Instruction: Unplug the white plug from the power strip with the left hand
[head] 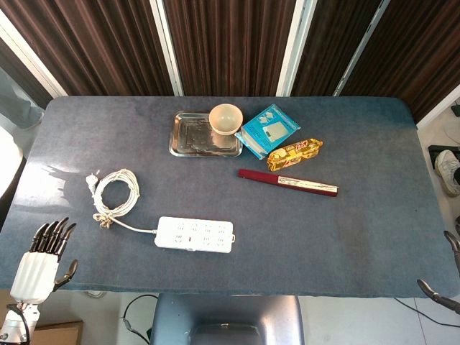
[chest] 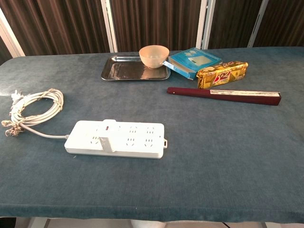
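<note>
The white plug (chest: 106, 144) sits seated in the power strip (chest: 116, 139), in a socket on the strip's near-left part, close to its front edge. The strip lies flat on the blue-grey surface (head: 345, 237), toward the near edge and left of centre. Its white cable (head: 115, 194) runs off the left end and gathers in a loose coil farther left and back, tied with a bit of string (the cable's own plug lies at the coil's far-left side).

The left hand (head: 44, 259) hovers at the near-left corner of the surface, well apart from the strip, its dark fingers straight and slightly spread, holding nothing. Of the right hand (head: 447, 277) only dark fingertips show at the right edge of the head view, so I cannot tell how it is set.

At the far side stand a metal tray (chest: 124, 71) with a beige bowl (chest: 154, 55) at its right end, a blue box (chest: 194, 61), a yellow snack packet (chest: 222, 73), and a dark red folded fan (chest: 223, 95) lying nearer.
</note>
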You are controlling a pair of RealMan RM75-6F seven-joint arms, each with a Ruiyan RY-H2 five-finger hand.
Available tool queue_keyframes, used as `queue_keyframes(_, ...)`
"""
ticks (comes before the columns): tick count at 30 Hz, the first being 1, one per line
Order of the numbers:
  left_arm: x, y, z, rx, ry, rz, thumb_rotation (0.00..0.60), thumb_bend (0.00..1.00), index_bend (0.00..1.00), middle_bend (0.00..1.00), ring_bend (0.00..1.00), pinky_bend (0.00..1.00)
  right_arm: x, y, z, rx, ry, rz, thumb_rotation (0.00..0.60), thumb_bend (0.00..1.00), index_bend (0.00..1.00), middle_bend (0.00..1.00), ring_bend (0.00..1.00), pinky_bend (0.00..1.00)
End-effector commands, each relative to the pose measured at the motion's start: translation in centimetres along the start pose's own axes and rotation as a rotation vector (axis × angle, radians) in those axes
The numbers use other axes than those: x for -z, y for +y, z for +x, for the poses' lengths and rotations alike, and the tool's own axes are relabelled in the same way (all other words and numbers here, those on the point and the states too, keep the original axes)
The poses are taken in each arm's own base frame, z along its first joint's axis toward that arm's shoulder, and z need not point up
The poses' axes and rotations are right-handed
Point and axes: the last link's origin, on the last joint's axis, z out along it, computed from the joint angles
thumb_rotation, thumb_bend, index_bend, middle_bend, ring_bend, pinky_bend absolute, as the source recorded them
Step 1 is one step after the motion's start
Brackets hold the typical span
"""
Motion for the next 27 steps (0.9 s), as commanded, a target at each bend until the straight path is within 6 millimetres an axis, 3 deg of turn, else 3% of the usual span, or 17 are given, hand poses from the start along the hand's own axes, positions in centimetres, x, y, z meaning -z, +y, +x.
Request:
queue_keyframes(1,0.1,0.4,-0.5,0.046,-0.036,-0.016,0.600,0.40,0.00,0.00,0.00,0.09,-0.1,-0.3,-0.3,0.001,-0.013,0.016,0.600,0.28,0.00,0.00,0.00,0.00)
queue_keyframes(6,-0.8,3.5,-1.6,0.158,-0.066,-0.165,0.600,0.39,0.00,0.00,0.00,0.10,-0.3,-1.2,-0.5,-0.008,-0.029,0.048,0.600,0.27,0.00,0.00,0.00,0.00)
queue_keyframes(11,-3.6,8.9,-2.6,0.146,-0.112,-0.310,0.600,0.38,0.00,0.00,0.00,0.19,-0.7,-3.0,-0.9,-0.027,-0.042,0.099,0.600,0.27,0.00,0.00,0.00,0.00)
queue_keyframes(17,-5.3,12.7,-3.3,0.121,-0.105,-0.343,0.600,0.37,0.00,0.00,0.00,0.19,-0.9,-4.1,-1.4,-0.045,-0.080,0.140,0.600,0.27,0.00,0.00,0.00,0.00)
queue_keyframes(18,-5.7,13.9,-3.7,0.098,-0.106,-0.355,0.600,0.37,0.00,0.00,0.00,0.18,-1.1,-4.4,-1.4,-0.045,-0.084,0.147,0.600,0.27,0.00,0.00,0.00,0.00)
queue_keyframes(19,-6.5,16.7,-5.1,0.044,-0.124,-0.391,0.600,0.37,0.00,0.00,0.00,0.18,-1.5,-5.1,-1.5,-0.058,-0.087,0.167,0.600,0.27,0.00,0.00,0.00,0.00)
queue_keyframes(21,-7.5,18.8,-6.2,0.008,-0.121,-0.353,0.600,0.36,0.00,0.00,0.00,0.18,-1.8,-5.4,-1.5,-0.059,-0.097,0.173,0.600,0.27,0.00,0.00,0.00,0.00)
queue_keyframes(27,-8.4,21.9,-7.8,-0.035,-0.140,-0.327,0.600,0.35,0.00,0.00,0.00,0.19,-2.0,-5.6,-2.0,-0.049,-0.133,0.182,0.600,0.27,0.00,0.00,0.00,0.00)
